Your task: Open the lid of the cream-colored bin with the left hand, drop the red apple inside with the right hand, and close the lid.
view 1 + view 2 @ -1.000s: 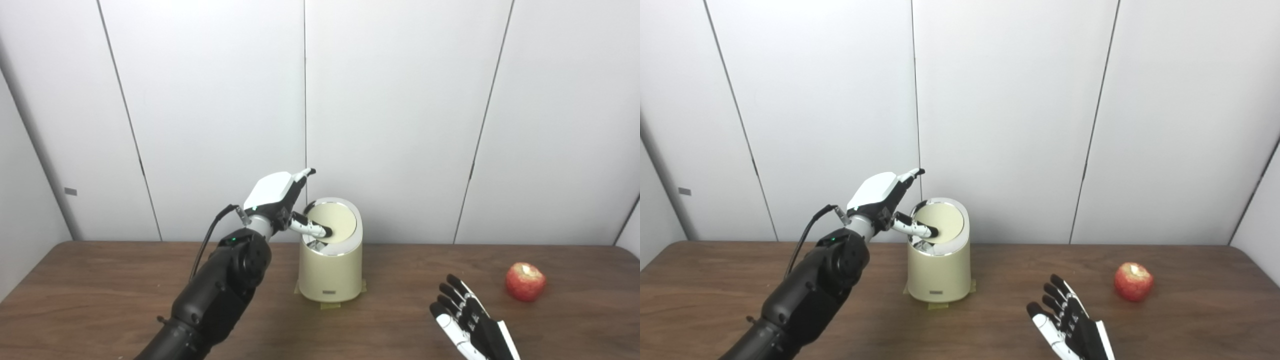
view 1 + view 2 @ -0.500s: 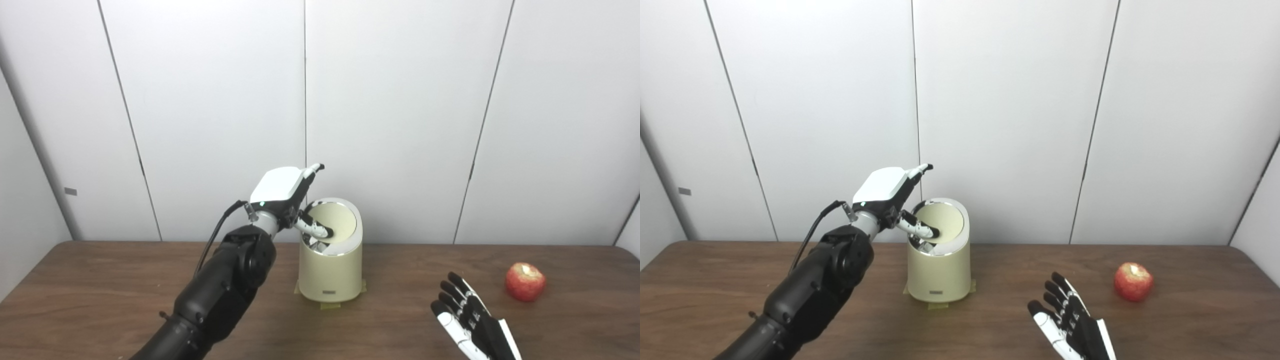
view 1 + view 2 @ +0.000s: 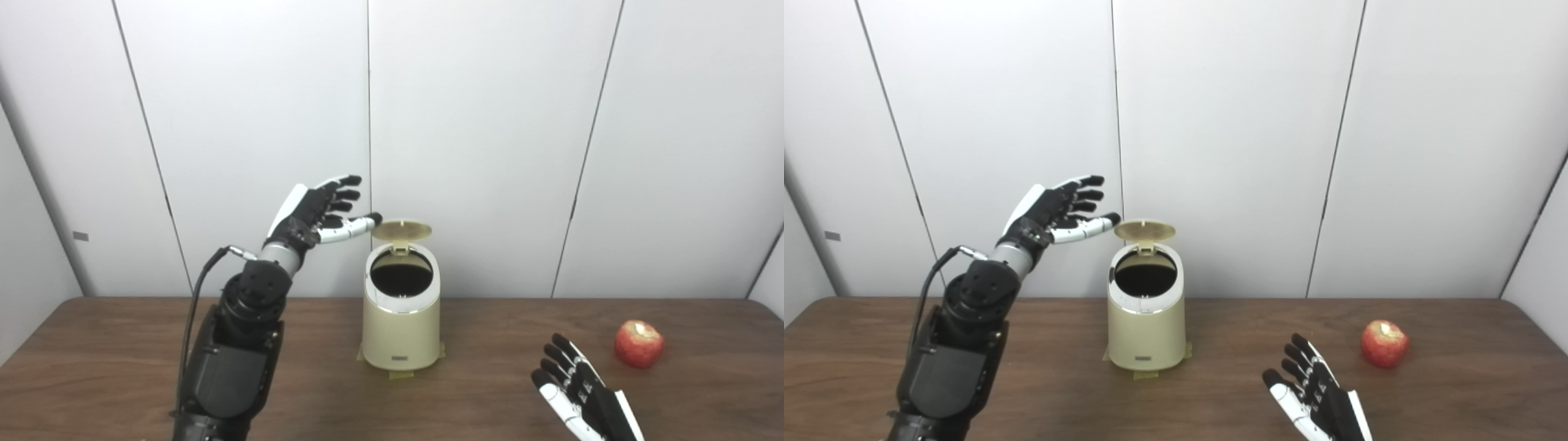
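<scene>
The cream-colored bin [image 3: 401,324] stands upright on the dark wooden counter [image 3: 122,373], close to the white panelled wall [image 3: 490,122] behind it, with strips of yellowish tape [image 3: 401,372] showing at its base. Its round lid [image 3: 401,230] is raised on the rear hinge, standing up steeply above the back rim, and the dark opening [image 3: 401,278] is fully exposed.

The left robot hand [image 3: 315,211] hangs in the air up and to the left of the bin, palm turned toward the bin, fingers spread apart and holding nothing. Its thumb tip [image 3: 372,218] sits just beside the left edge of the lid; whether it touches cannot be told. A black cable [image 3: 199,288] loops from the wrist down along the forearm.

The right robot hand [image 3: 1314,398] lies low near the front edge of the counter, fingers stretched out and apart, empty, pointing up and left. The red apple [image 3: 1384,343] rests on the counter to the right, well apart from the bin and near but clear of the right robot hand, a pale patch showing on its top. The stretch of counter between apple and bin is bare wood, and nothing covers the mouth of the bin.
</scene>
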